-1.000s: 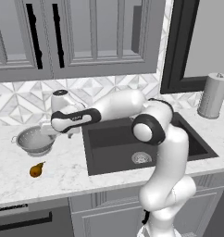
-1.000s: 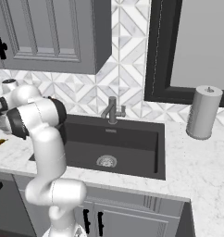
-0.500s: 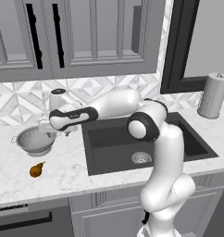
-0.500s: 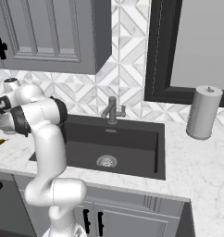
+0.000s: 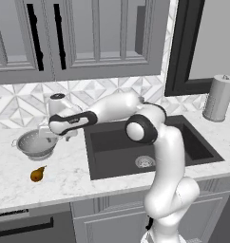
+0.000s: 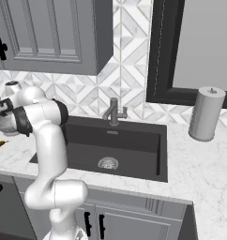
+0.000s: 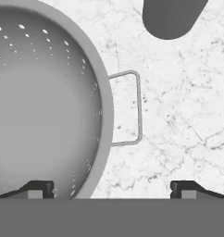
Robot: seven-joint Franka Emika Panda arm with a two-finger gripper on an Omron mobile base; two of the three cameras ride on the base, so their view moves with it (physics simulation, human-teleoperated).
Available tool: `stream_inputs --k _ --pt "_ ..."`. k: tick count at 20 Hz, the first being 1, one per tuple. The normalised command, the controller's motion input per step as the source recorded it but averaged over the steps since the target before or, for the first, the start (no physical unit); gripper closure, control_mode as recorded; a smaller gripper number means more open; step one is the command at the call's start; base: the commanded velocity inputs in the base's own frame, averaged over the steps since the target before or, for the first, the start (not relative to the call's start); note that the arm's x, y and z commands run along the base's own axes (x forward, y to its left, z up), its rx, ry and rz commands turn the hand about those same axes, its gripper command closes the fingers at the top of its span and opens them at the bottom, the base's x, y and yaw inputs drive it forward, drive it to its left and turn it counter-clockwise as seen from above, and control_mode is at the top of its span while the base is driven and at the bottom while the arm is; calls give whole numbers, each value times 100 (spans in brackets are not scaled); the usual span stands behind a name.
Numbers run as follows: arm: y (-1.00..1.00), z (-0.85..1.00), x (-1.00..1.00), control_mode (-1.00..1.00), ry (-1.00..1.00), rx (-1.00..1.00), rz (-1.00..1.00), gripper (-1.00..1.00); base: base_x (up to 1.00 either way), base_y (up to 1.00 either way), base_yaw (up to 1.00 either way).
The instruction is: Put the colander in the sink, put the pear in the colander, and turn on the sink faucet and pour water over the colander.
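Both jaws wide apart, empty | colander point(image 7: 44, 102) rim and handle between them

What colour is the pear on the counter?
Golden-brown; the pear shows best in the left base view.

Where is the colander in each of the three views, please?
Left base view: colander on the counter at the left, beside the sink.
Right base view: at the far left edge, behind the arm.
Hand view: left side, handle pointing right.
Shared landmark: the white marble counter.
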Motion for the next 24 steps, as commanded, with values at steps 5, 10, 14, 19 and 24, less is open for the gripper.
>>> stream_inputs --k 5,10,14,19,24 --pt "3 -16 4 -100 0 0 0 -100 0 0 0" --pt "11 -1 5 -100 0 0 0 -100 0 0 0" --pt "11 0 11 -100 0 0 0 -100 0 0 0" --pt "8 -5 20 -100 0 0 0 -100 0 0 0" --pt "12 -14 17 -100 0 0 0 -100 0 0 0"
